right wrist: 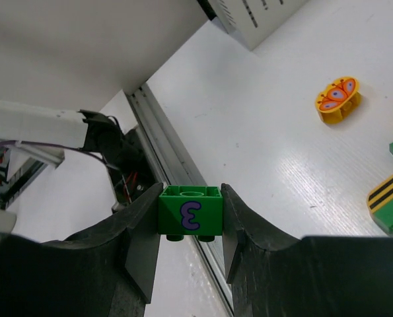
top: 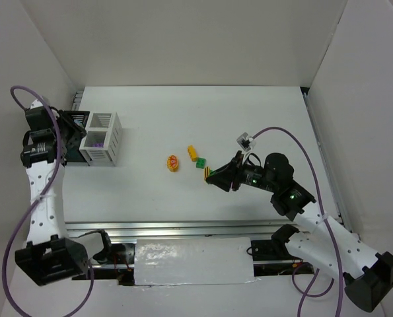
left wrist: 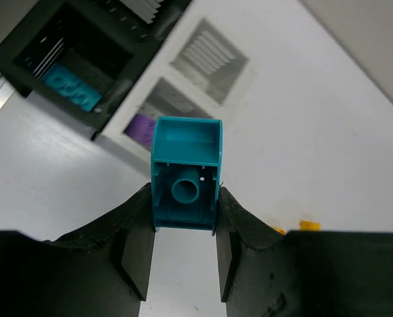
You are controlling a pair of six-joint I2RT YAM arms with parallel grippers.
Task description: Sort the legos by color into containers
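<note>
Left gripper [left wrist: 185, 205] jaws clamped on the teal brick [left wrist: 185, 158], carry it squarely over the black bin [left wrist: 127, 63] before releasing; right gripper [right wrist: 191, 221] jaws grip a green brick [right wrist: 190, 210]

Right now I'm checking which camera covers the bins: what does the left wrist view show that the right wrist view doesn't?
Only the left wrist: the left gripper shut on a teal brick, a second teal brick inside the black bin, and a purple brick inside the white bin. Only the right wrist: the right gripper shut on a green brick marked 3, and a butterfly brick loose on the table. Both: the white bin and the table.
</note>
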